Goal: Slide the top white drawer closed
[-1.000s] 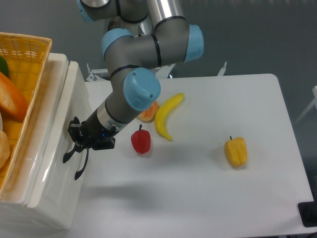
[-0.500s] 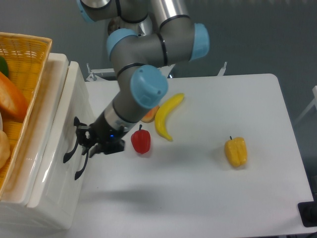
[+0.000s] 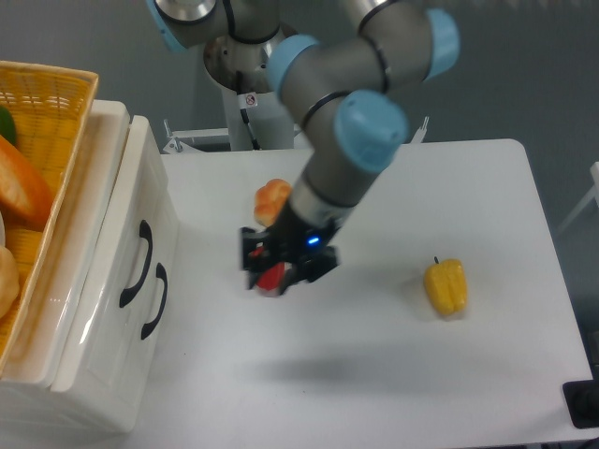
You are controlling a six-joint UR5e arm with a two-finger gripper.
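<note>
The top white drawer (image 3: 110, 238) stands at the left, its front panel facing right, with a black curved handle (image 3: 134, 265) on it. Its front lies in line with the cabinet body beside it. My gripper (image 3: 248, 260) hovers over the table well to the right of the drawer and touches nothing on it. The black fingers (image 3: 245, 240) point down and look spread apart with nothing between them. A red pepper (image 3: 272, 278) shows just under the gripper.
A second black handle (image 3: 155, 301) sits on the lower drawer front. A yellow wicker basket (image 3: 42, 122) with fruit rests on the cabinet top. A bread roll (image 3: 272, 197) lies behind the arm and a yellow pepper (image 3: 445, 286) to the right.
My gripper has pulled away from the drawer handle and swung right, over the red pepper. The arm now covers the banana. The drawer front has not visibly moved.
</note>
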